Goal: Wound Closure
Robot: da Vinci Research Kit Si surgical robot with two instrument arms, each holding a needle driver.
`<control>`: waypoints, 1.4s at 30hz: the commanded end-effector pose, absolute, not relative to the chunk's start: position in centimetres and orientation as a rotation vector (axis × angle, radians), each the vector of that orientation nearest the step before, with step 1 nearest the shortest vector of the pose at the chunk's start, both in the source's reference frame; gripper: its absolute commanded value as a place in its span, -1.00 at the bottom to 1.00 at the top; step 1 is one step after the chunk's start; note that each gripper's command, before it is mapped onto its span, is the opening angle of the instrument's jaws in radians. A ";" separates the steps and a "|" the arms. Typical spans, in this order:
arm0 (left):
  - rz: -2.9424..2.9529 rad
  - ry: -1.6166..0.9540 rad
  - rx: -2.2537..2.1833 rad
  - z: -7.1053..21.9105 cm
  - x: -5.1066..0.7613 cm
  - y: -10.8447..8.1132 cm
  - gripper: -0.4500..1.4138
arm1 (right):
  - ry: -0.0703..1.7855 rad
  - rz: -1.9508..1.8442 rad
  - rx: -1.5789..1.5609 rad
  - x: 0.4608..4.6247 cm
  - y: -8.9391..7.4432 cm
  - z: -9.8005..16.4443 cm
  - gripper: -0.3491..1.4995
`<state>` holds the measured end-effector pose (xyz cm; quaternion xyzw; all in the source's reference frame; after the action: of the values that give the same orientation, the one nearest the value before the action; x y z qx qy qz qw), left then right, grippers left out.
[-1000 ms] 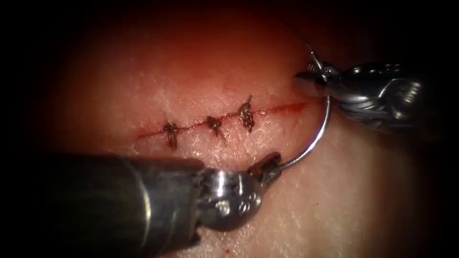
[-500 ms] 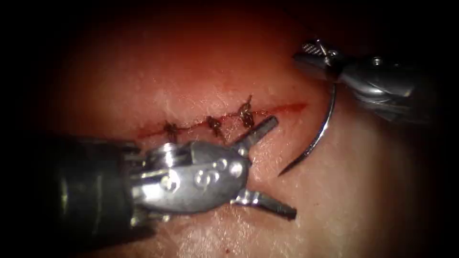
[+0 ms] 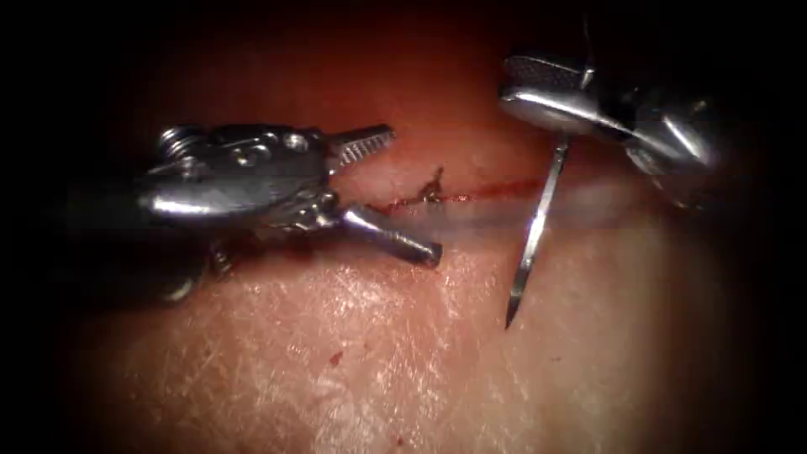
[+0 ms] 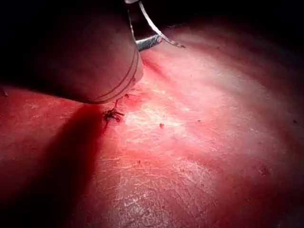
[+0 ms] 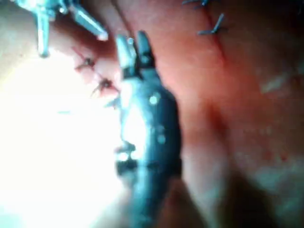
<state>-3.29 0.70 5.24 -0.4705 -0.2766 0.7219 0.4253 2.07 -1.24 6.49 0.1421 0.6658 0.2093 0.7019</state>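
The cut (image 3: 496, 190) runs across the tissue (image 3: 353, 353) as a thin red line, with a dark knot (image 3: 434, 187) on it. My right tool (image 3: 538, 84) is above the cut's right end, shut on the curved needle (image 3: 531, 235) near its blunt end. The needle hangs free of the tissue, point down, crossing the right end of the cut. My left tool (image 3: 412, 192) lies over the left part of the cut, open and holding nothing, and hides the other knots. The right wrist view shows the right tool (image 5: 134, 43), the open left tool (image 5: 66, 21) and two knots (image 5: 88, 62).
Red fluid stains the tissue along the cut and in small specks (image 3: 335, 357) nearer the front. In the left wrist view, one knot (image 4: 113, 114) lies beside the left arm's shaft (image 4: 85, 52). Older blue stitches (image 5: 213, 24) mark the tissue beyond the cut.
My left tool let go of the needle's point, opened wide and swung up and left over the cut. The right tool rose and turned the needle point down.
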 end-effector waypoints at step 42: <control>1.622 -0.941 -1.390 5.6 -3.31 0.7 -0.73 | 1.461 0.499 0.271 2.76 -1.3 6.3 0.82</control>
<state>-3.23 0.71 5.57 -0.5469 -0.3693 0.6401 0.3934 2.69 -1.24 6.29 0.1212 0.6470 0.2309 0.7165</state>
